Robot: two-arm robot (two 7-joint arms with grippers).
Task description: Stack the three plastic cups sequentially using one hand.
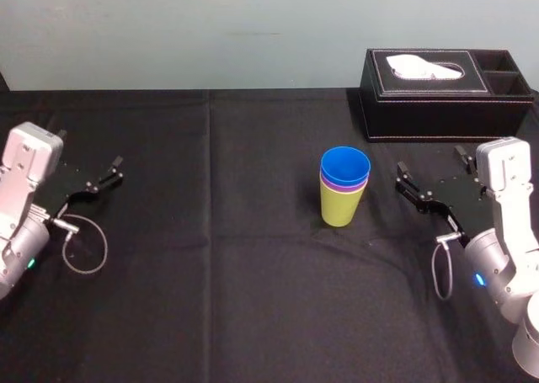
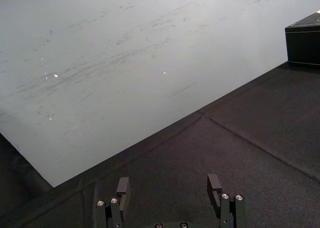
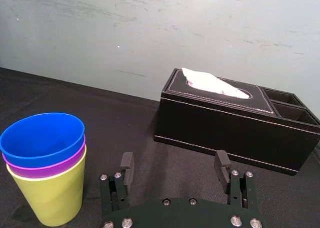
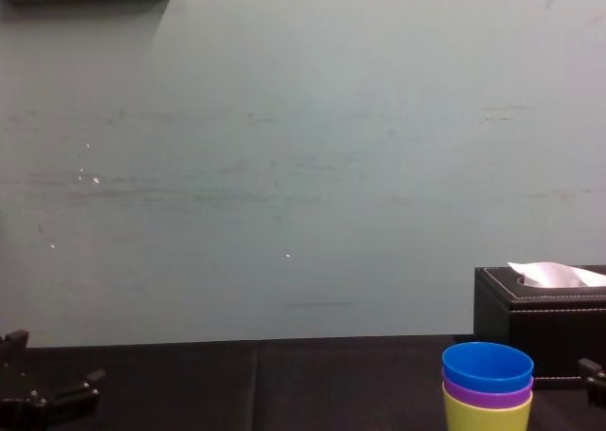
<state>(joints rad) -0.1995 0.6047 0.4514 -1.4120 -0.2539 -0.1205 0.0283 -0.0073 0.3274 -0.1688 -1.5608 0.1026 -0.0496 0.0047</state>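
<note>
**Plastic cups nested as one, clear of both sets of jaws**

Finds the blue cup [image 1: 345, 159] seated inside the purple cup [image 1: 344, 184], and that one inside the lime-green cup [image 1: 341, 208] at the bottom. Leaves only a narrow band of purple showing between the blue rim and the green wall. Stands upright as one stack on the black cloth [image 1: 210, 299], near the middle of the table and slightly toward the robot's right. Sits in front of the black tissue box [image 1: 446, 97] and well apart from it.

Places the right gripper [image 3: 174, 162] low over the cloth, near the stack on its right side but not touching. Holds its jaws wide, with nothing between them. Seen from the right wrist, has the stack outside the gap, off beyond one jaw and somewhat ahead of its tip. Faces the tissue box, with a white tissue [image 3: 215, 83] poking out of the slot.

Puts the left gripper [image 2: 169, 184] far off on the table's left side, well apart from the stack, low over bare cloth. Holds those jaws likewise wide and empty, aimed toward the pale wall [image 2: 125, 62] behind the table.

From the chest, catches the stack at the lower right, blue rim uppermost, with the tissue box behind it and to its right
</note>
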